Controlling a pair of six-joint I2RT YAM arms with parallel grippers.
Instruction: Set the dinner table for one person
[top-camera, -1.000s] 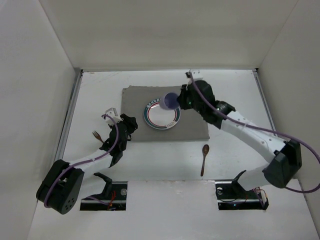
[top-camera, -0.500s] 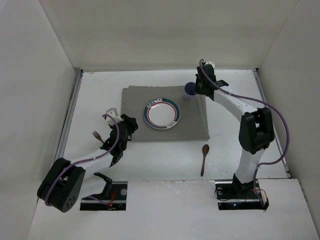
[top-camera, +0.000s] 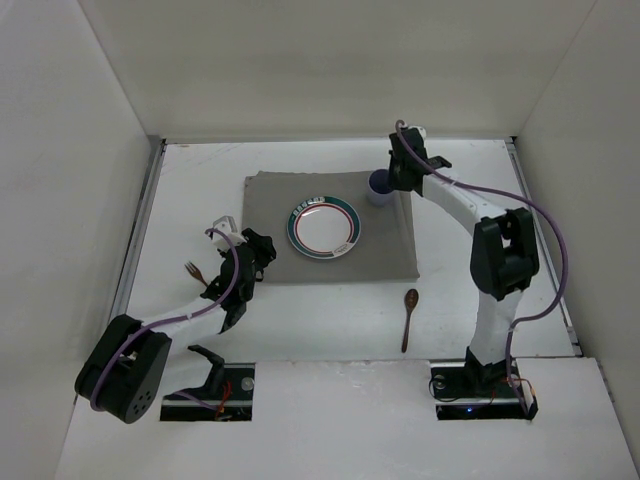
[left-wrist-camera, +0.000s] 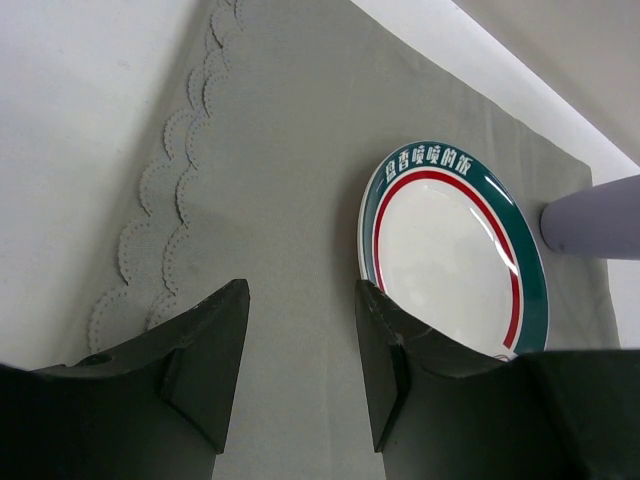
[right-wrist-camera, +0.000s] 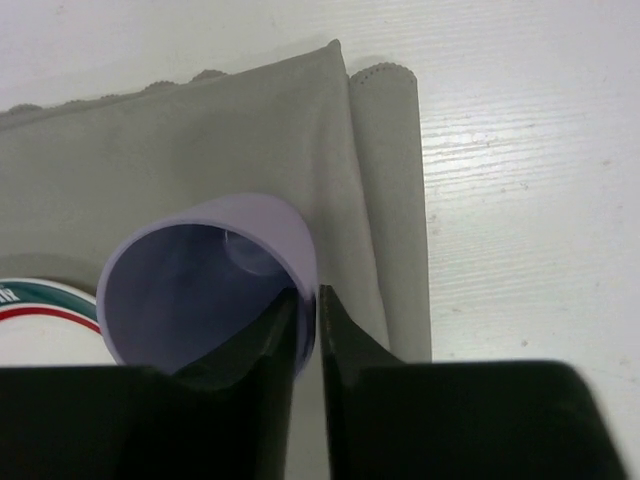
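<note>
White counter (top-camera: 300, 320), plain, with a thin metal left rail (top-camera: 140, 230) and right rail (top-camera: 541, 230). Three things lie directly on it.

- **Grey placemat (top-camera: 270, 205):** centre-far, flat, roughly square to the counter edges. The left wrist view shows a scalloped stitched border along one side. The right wrist view shows one corner folded over in a narrow strip.
- **Fork (top-camera: 192, 270):** on bare counter left of the placemat, apart from it, nearer the left rail.
- **Wooden spoon (top-camera: 408, 318):** on bare counter just nearside of the placemat's near-right corner, not touching. Bowl toward the placemat, handle toward the near edge.
</note>
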